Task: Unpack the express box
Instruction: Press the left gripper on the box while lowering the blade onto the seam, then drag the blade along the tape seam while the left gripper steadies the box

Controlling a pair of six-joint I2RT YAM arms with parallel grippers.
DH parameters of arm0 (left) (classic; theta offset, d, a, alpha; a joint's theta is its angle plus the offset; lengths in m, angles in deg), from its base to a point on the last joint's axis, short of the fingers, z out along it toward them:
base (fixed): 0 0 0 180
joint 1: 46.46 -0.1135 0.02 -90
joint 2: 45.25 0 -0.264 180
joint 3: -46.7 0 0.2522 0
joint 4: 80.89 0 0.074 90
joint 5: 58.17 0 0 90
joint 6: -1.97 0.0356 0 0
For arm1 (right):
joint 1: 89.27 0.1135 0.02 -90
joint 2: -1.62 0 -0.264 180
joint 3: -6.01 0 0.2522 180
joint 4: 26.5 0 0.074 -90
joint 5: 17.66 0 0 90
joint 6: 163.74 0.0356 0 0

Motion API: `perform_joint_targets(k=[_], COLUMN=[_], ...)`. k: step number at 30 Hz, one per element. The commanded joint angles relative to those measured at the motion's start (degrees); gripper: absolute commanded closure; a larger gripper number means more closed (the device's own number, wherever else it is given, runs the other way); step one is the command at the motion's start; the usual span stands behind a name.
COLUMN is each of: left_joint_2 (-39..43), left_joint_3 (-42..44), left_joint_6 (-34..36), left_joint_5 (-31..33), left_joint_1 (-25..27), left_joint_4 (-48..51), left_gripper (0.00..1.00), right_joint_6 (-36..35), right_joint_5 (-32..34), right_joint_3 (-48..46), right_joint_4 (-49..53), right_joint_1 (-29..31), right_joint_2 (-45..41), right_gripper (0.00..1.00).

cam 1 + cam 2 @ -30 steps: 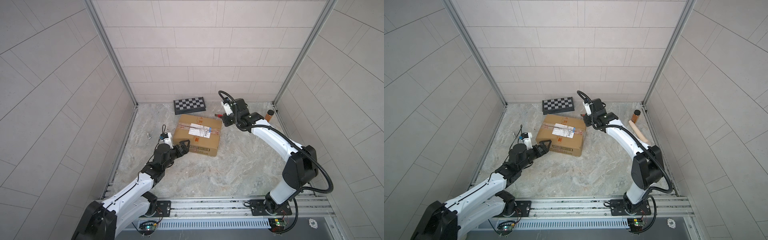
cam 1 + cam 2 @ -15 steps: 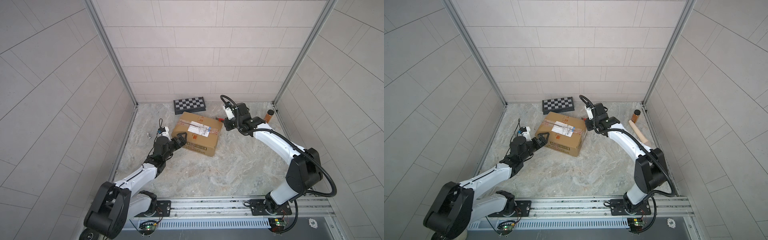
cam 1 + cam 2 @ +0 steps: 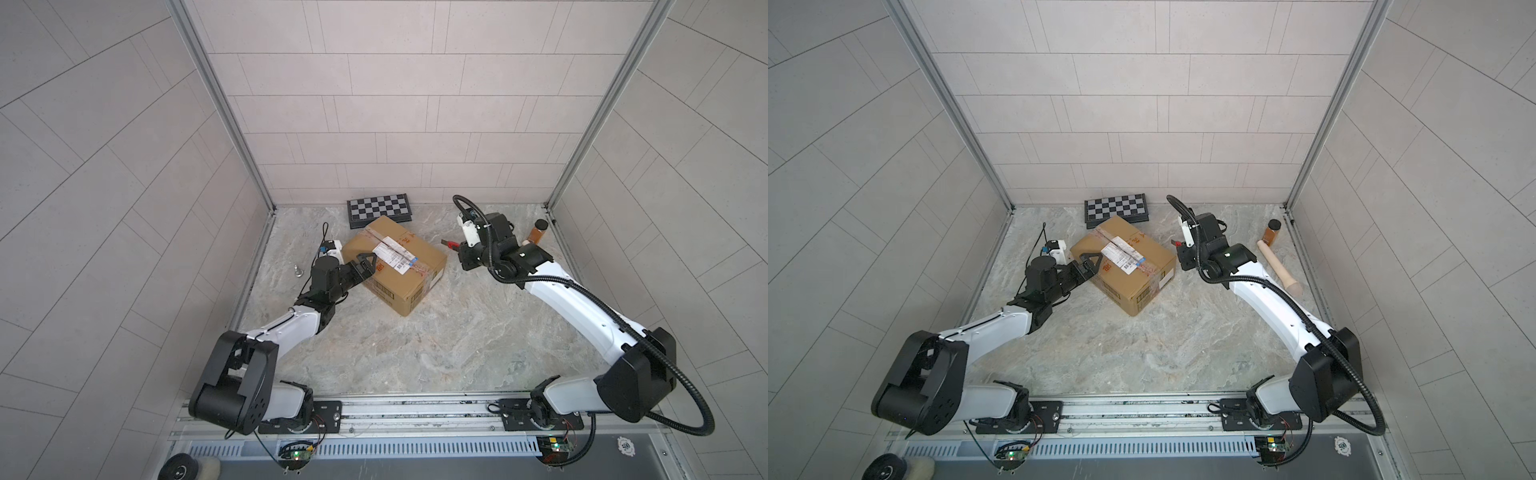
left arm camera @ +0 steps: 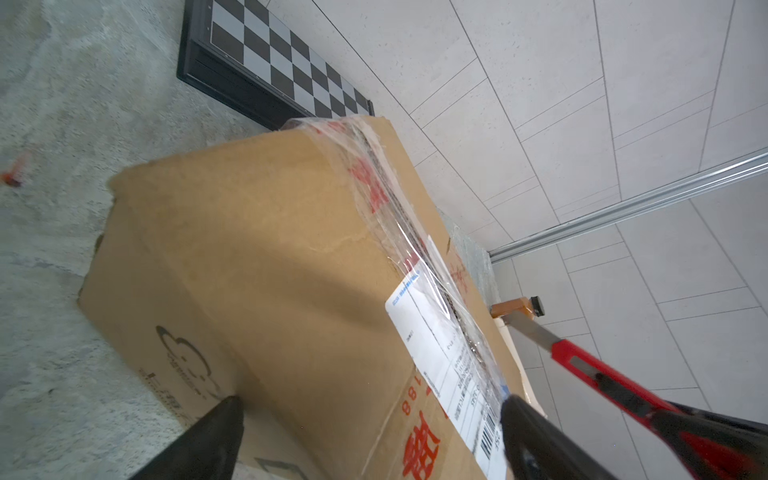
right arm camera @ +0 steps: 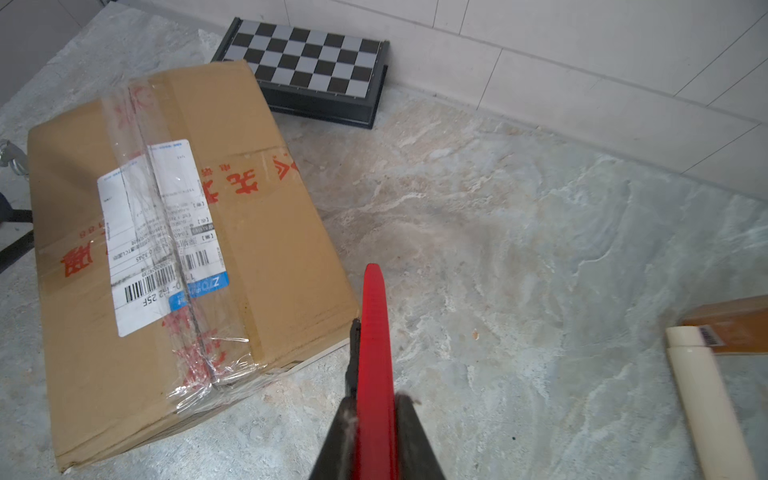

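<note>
**2 end effectors, 1 sealed carton: brace it, then slit the tape**

The express box (image 3: 395, 266) lies flat on the surface (image 3: 415, 353), with its far corner just beside the checkered board case (image 3: 380, 210). Clear tape runs unbroken along the box's top seam and over the white label. The left end effector (image 3: 365, 268) stands wide at the box's left end. 1 finger is by the side face and the other is over the top edge near the barcode; I cannot tell whether either presses the cardboard. The right end effector (image 5: 376, 428) is narrow, clamped on a red utility knife (image 5: 374, 324) with its blade out. The knife's tip hangs just off the box's right end, apart from it.

The step in hand looks like slitting the tape. To do it well, the left side should bear down on the box so it cannot slide or turn, with its fingers clear of the seam. The blade should enter at the seam's right end and go shallow, through tape only. It should then run straight along the gap between the flaps and stop short of the box's left end. A deep or slanted cut risks the contents.
</note>
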Motion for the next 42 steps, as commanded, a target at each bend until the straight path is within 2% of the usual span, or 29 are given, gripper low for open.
perform_joint_targets(k=[1,9,16,27,42], left_joint_2=[0.5,4.7,2.9,-3.3,-5.4], left_joint_3=[-3.7,-7.9,-11.5,-16.7,-16.9], left_joint_6=[5.4,10.4,12.1,12.0,11.7], left_joint_5=[2.6,8.9,12.5,15.4,16.1], left_joint_1=[-0.2,-0.2,-0.2,0.0,0.6], left_joint_4=[8.5,20.9,25.3,27.9,28.4], left_gripper=[0.00,0.00,0.00,0.00,0.00], right_joint_6=[-2.8,-6.7,-10.4,-12.7,-14.3], right_joint_5=[4.0,0.7,0.4,1.1,3.5], right_joint_3=[4.6,10.8,15.5,18.1,17.6], right_joint_4=[1.0,0.5,1.2,0.2,-0.8], right_joint_1=[3.3,11.7,16.2,17.4,17.5], right_joint_2=[-1.8,3.0,8.9,14.0,16.8], right_gripper=[1.00,1.00,1.00,1.00,1.00])
